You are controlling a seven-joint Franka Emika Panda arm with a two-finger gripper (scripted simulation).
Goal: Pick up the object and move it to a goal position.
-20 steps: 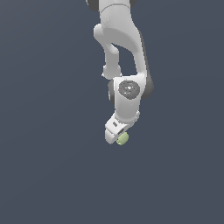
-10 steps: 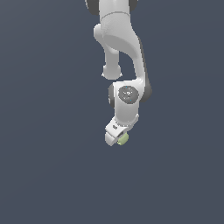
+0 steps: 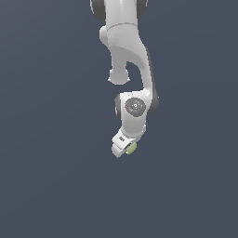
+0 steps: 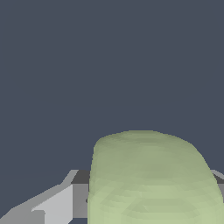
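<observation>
- Where my gripper (image 3: 124,149) ends, the pale yellow-green object (image 3: 131,148) sits at its tip, on the side toward the exterior view's right, touching the white housing.
- Seen from my wrist, the object (image 4: 151,179) looms large and rounded, with a flattish top, filling much of the frame close to the lens.
- One grey-white finger (image 4: 52,204) shows beside the lump in that view and seems to be close to it; a sliver of the other shows at the far side, so I appear to be still open around the object.
- My white arm (image 3: 128,51) descends from the top of the exterior view, bending at the wrist above the gripper.
- Around everything lies a plain dark blue-grey backdrop (image 3: 46,139).
</observation>
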